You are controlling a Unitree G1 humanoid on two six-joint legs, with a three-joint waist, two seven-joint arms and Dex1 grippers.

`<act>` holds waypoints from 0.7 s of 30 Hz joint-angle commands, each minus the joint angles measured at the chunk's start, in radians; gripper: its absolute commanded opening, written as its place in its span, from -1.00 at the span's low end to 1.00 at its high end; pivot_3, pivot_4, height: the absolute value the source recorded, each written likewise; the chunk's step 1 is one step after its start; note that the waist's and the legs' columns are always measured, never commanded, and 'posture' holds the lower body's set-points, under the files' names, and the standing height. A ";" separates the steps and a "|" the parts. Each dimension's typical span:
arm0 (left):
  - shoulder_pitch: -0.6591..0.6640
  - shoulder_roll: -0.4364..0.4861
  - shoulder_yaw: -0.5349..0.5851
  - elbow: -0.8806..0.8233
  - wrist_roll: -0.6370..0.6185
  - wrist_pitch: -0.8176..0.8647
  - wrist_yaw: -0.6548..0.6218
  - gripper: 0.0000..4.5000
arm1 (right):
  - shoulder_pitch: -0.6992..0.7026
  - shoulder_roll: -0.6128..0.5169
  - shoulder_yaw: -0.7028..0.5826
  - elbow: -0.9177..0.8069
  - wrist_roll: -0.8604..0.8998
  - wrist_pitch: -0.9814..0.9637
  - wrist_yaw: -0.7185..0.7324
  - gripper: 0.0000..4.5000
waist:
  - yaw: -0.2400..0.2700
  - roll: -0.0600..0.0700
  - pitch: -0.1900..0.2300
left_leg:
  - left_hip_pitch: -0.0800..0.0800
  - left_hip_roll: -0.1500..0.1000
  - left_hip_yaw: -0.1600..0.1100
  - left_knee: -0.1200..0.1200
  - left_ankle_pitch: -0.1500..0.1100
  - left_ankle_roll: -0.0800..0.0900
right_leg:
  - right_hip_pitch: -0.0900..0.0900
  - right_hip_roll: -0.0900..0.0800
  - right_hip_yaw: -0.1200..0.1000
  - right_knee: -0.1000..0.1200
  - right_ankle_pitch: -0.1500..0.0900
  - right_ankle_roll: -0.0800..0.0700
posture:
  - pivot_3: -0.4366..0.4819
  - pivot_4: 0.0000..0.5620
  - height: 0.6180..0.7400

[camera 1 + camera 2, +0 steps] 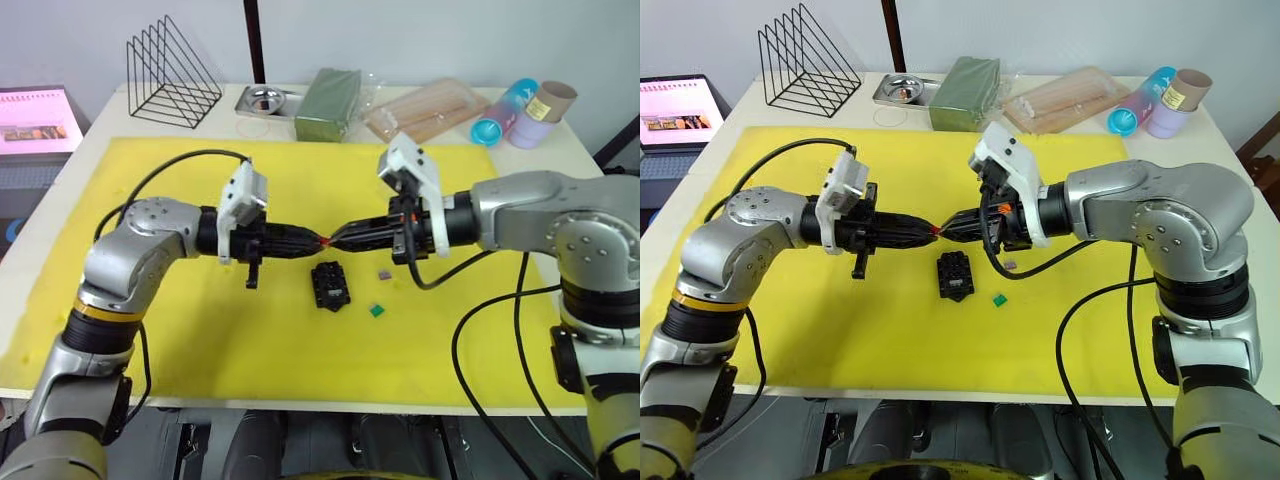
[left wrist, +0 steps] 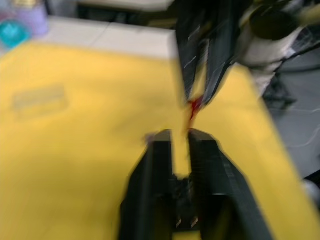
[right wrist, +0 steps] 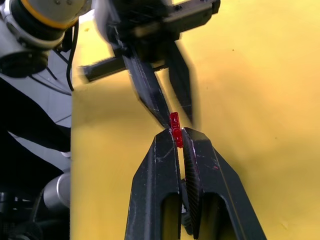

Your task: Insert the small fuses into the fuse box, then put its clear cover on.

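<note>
Both grippers meet tip to tip above the yellow mat [image 1: 200, 330], just behind the fuse box [image 1: 329, 285]. Right gripper [image 3: 179, 134] fingers narrow, pinching the red fuse [image 3: 174, 128]. Left gripper [image 2: 179, 136] fingers slightly apart, tips at the fuse, not clearly gripping it. Fuse box lies on the mat below the tips. Green fuse [image 1: 377, 311] and a greyish fuse [image 1: 384, 273] lie on the mat right of the box.

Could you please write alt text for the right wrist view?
The right gripper pinches the red fuse between its black fingertips above the yellow mat, while the left gripper meets it from opposite, fingers slightly apart around the fuse's far end.
</note>
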 commanded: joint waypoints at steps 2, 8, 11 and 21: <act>0.014 0.067 -0.040 0.001 0.081 -0.085 -0.077 0.04 | 0.015 -0.067 0.120 -0.048 -0.156 -0.203 0.124 -1.00 | -0.002 0.000 0.000 | 0.000 0.000 0.000 0.000 0.000 0.000 | -0.001 0.000 0.000 0.000 0.000 0.000 | -0.05 -0.47 1.00; 0.079 0.098 -0.102 0.031 0.197 -0.195 -0.094 0.97 | 0.066 -0.074 0.233 0.029 -0.321 -0.404 0.244 -1.00 | -0.001 0.000 0.000 | 0.000 0.000 0.001 0.000 0.000 0.000 | -0.001 0.001 0.000 0.000 0.000 0.000 | -0.05 -0.47 1.00; 0.101 0.080 -0.110 0.038 0.230 -0.220 -0.072 0.99 | 0.081 -0.070 0.265 0.060 -0.374 -0.459 0.292 -1.00 | 0.003 0.000 0.000 | -0.001 0.000 0.001 0.001 0.000 0.000 | -0.001 0.001 0.000 0.000 0.000 0.000 | -0.05 -0.47 1.00; 0.128 0.035 -0.109 0.027 0.263 -0.247 -0.031 0.99 | 0.105 -0.051 0.299 0.147 -0.485 -0.534 0.381 -1.00 | 0.002 0.000 0.000 | -0.001 0.000 0.000 0.001 0.000 0.000 | -0.001 0.001 0.000 0.001 0.000 0.000 | -0.05 -0.47 1.00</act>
